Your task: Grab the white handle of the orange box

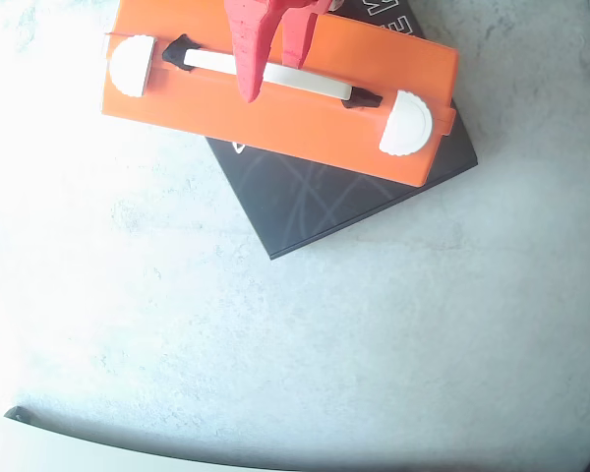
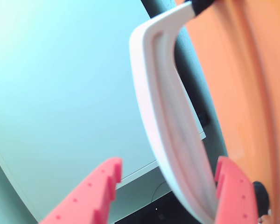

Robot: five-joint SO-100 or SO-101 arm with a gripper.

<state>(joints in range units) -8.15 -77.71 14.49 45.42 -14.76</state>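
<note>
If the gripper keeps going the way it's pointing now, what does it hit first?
Most likely the slim off-white plastic bar handle. In the wrist view it already sits between the open red fingers, close against the right one. Past it lies the flat bright orange plastic box. Depth is hard to judge.

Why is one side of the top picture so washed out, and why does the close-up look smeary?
Overhead view: strong glare bleaches the table on the left. Wrist view: the white handle and orange box sit too near the lens, so they blur.
</note>
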